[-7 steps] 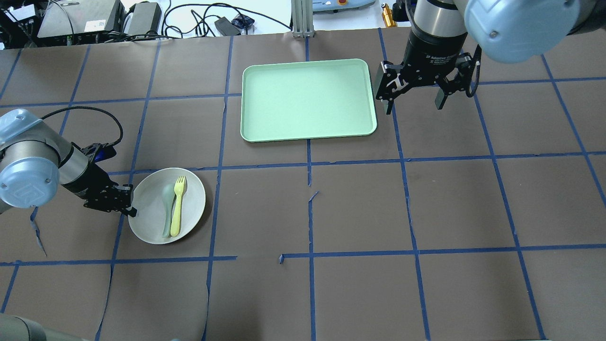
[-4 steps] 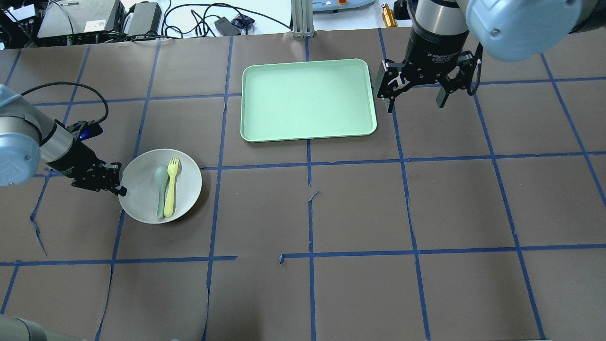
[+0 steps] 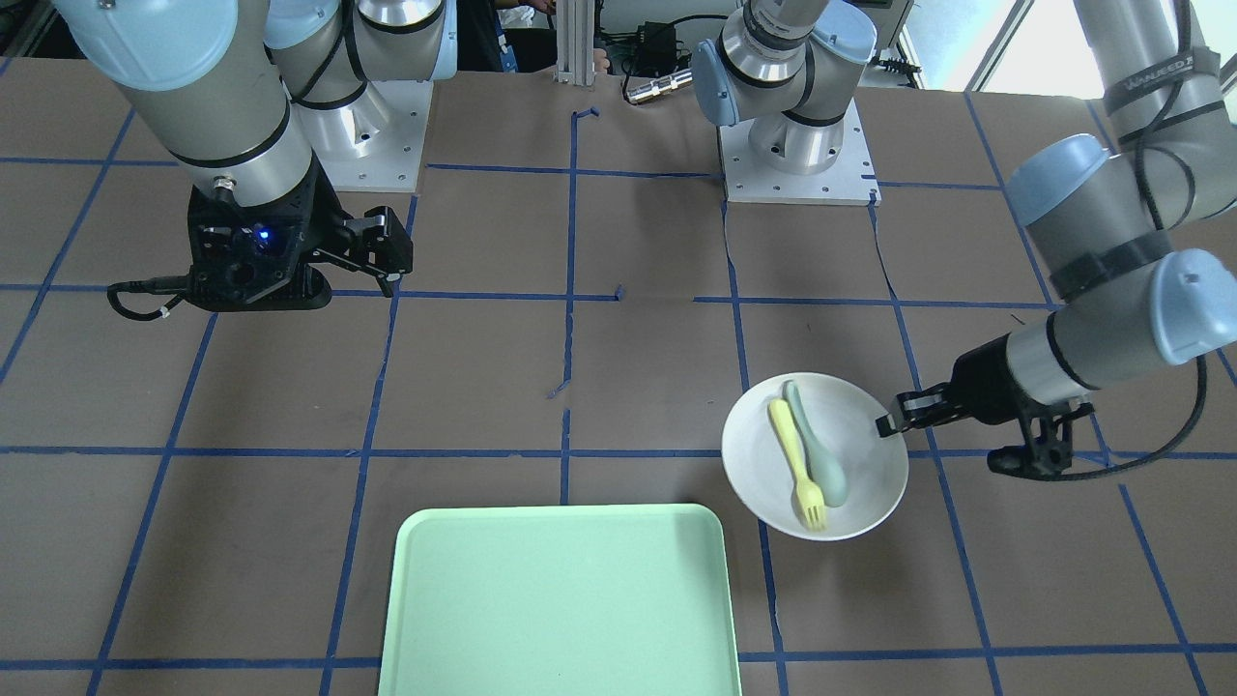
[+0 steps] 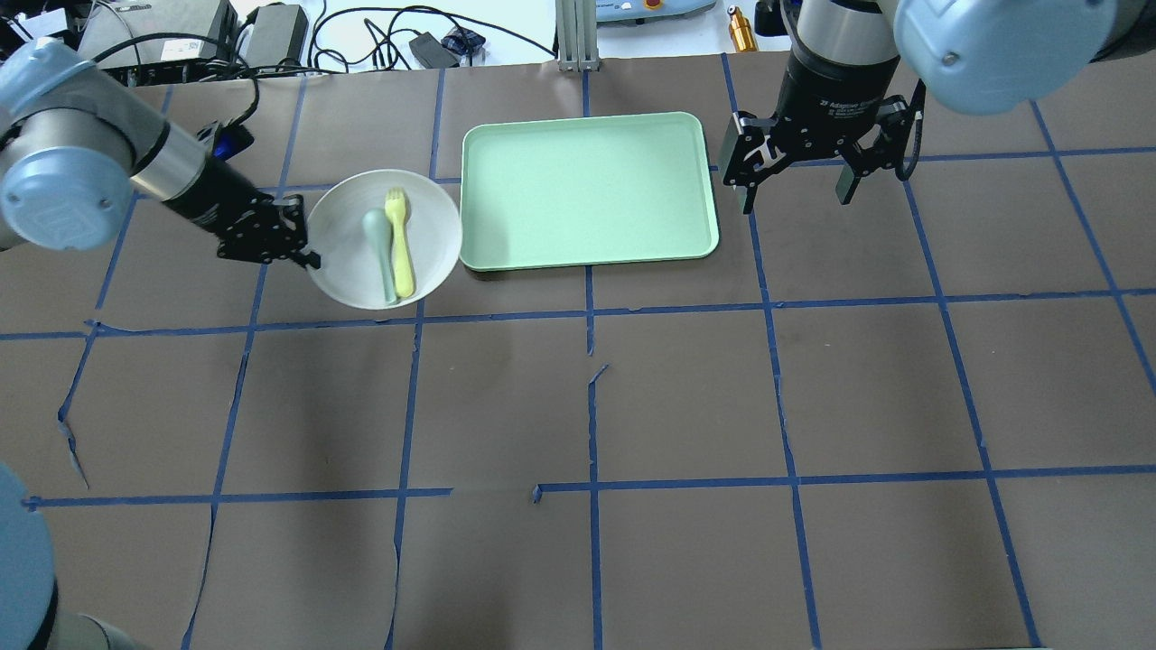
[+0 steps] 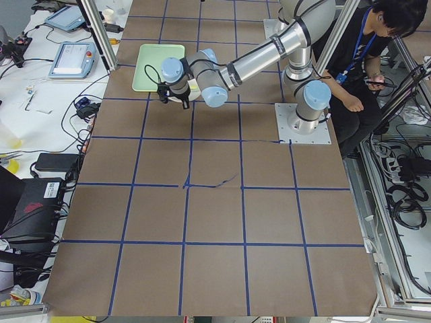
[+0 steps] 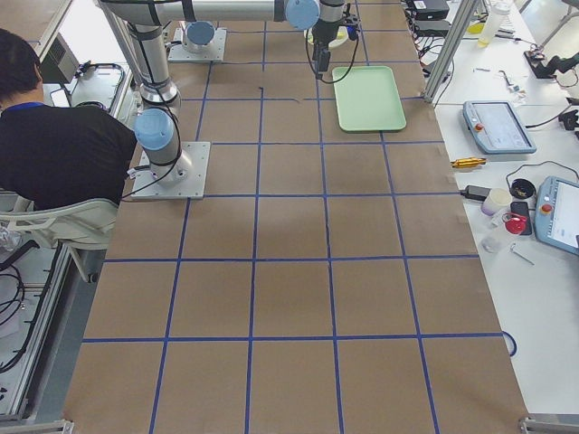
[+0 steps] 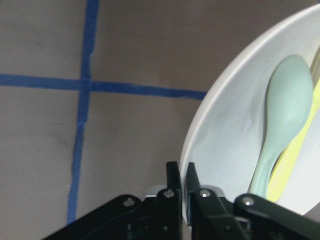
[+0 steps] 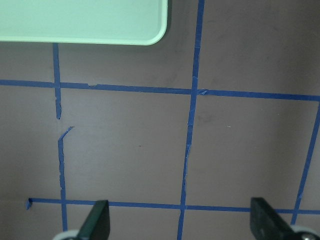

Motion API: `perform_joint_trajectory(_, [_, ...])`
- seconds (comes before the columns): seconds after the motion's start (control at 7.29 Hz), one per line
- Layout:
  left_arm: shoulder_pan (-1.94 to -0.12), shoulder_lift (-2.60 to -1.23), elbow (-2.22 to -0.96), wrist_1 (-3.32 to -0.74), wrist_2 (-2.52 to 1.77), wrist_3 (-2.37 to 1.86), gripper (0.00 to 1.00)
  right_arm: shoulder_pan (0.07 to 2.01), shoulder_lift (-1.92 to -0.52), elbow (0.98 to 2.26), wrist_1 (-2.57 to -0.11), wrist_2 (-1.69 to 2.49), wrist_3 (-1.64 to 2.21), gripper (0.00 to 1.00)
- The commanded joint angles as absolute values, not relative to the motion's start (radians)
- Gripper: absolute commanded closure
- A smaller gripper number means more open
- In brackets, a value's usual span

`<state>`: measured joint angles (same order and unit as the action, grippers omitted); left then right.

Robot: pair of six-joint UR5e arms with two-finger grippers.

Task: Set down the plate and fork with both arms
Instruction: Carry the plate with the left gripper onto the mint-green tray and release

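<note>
Tray (image 4: 587,190): the light-green rectangle is taken as the landmark; it lies flat on the table, nothing is seen on it, and its long edges run across the robot's front.

Plate (image 4: 361,271): it is held just beside the tray's short edge on the robot's left, rim against or just over that edge. A shadow is cast under it, so it is judged to be lifted clear of the table. The tray is reached by carrying the plate sideways toward the robot's right.

Right gripper (image 4: 795,191): it is positioned just beyond the tray's opposite short edge, pointing down above the table. The jaws are spread wide and nothing is held between them.

Left gripper (image 7: 182,185): it is clamped on the plate rim at the side farthest from the tray, with the fingers pinched together on the edge.

Fork (image 4: 400,244): it is carried on the plate, long axis parallel to the tray's short edges, tines pointing away from the robot. The whole tray lies between it and the right gripper.

Spoon (image 4: 377,227): it is laid alongside the fork, on the side away from the tray, touching or nearly touching it.
</note>
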<state>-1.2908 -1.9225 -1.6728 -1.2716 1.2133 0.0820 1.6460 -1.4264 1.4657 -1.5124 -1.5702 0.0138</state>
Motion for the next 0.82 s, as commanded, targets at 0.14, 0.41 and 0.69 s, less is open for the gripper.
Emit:
perform_joint_trajectory(0.14, [-1.515, -2.182, -1.382, -1.226, 1.138, -0.049, 1.0, 1.647, -1.424, 1.48, -1.514, -1.563, 0.018, 0.0])
perform_joint_trajectory(0.41, [-1.584, -2.325, -1.243, -1.224, 1.138, -0.075, 1.0, 1.647, -1.424, 1.48, -1.513, -1.554, 0.018, 0.0])
perform_joint_trajectory(0.69, [-1.629, -2.371, -1.233, -1.186, 1.14, -0.071, 1.0, 1.647, -1.42, 1.482, -1.514, -1.555, 0.018, 0.0])
